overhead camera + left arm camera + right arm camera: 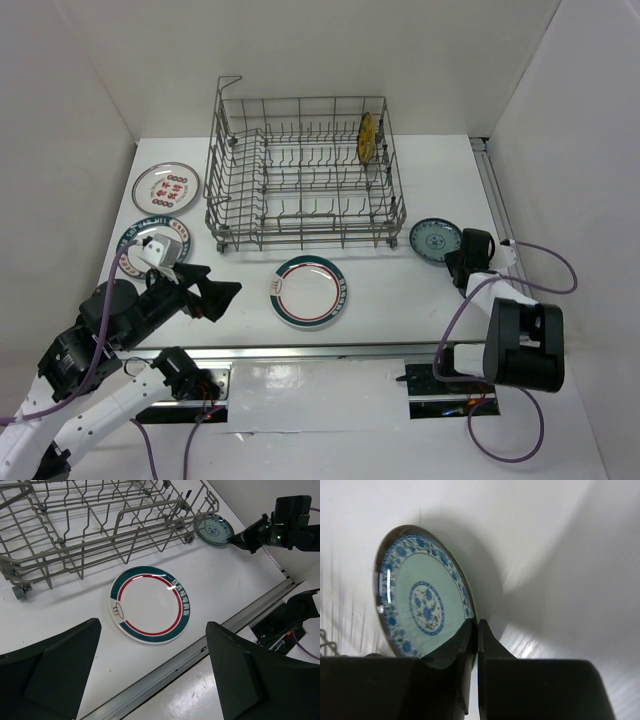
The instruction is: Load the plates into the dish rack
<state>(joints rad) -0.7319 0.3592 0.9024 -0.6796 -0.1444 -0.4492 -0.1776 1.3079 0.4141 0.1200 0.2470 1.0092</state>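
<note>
the right gripper [476, 630] is clenched on the rim of the small teal plate [422, 602] with the blue flower pattern. its fingers [461, 650] meet over the edge with barely a slit between them. i cannot tell whether the plate has left the table [400, 300]. it sits just off the front right corner of the dish rack [305, 175]. the left gripper [152, 630] is spread wide and holds nothing, held high to the left of the red-ringed plate [150, 605] that lies flat in front of the rack. two more lie by the rack's left end: a white plate with red marks [166, 186] and a green-rimmed plate [150, 240] partly under the left arm. a yellow-brown plate [367, 137] stands on edge at the rack's far right.

the step in hand looks like carrying the teal plate in. a rim pinch gives a thin hold, so i would lift slowly, turn the plate upright and clear the rack's top wire. then lower it between two tines near the yellow-brown one and let go only once it is seated.
</note>
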